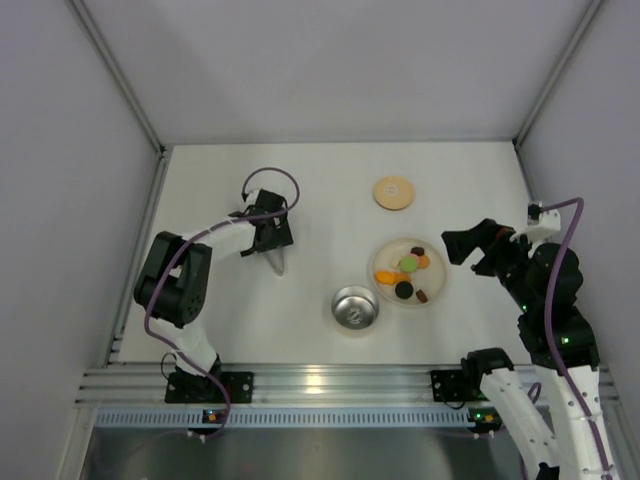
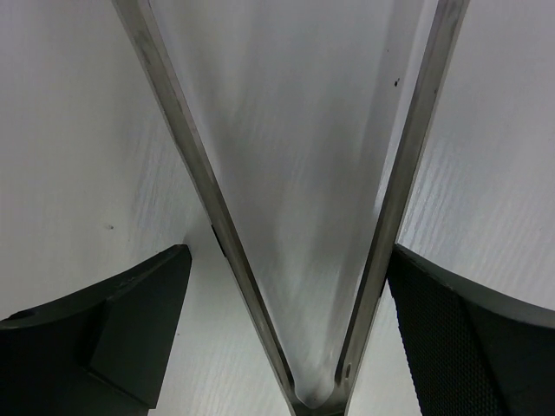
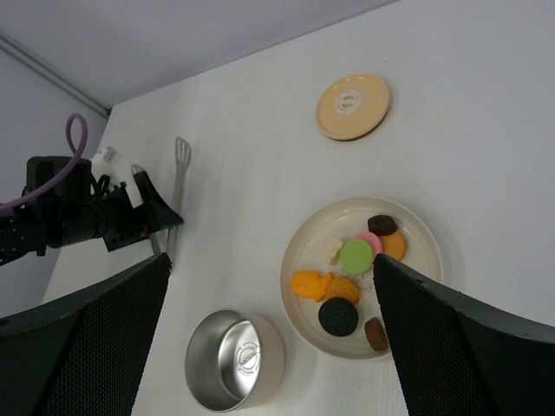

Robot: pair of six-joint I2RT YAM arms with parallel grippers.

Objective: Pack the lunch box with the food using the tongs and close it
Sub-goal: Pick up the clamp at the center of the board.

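While my left pincer (image 2: 290,260) hangs open astride the tongs (image 2: 416,130), I'd pinch those slick, springy arms above the six-o'clock hinge.

One small round shiny steel container (image 3: 236,360); one flat round tan wooden lid (image 3: 352,106), at twelve o'clock from one pale cream plate (image 3: 316,238); one pair of slim silver metal tongs (image 3: 179,191); nine bite-sized food pieces (image 3: 355,256): three orange, two brown, the rest single.
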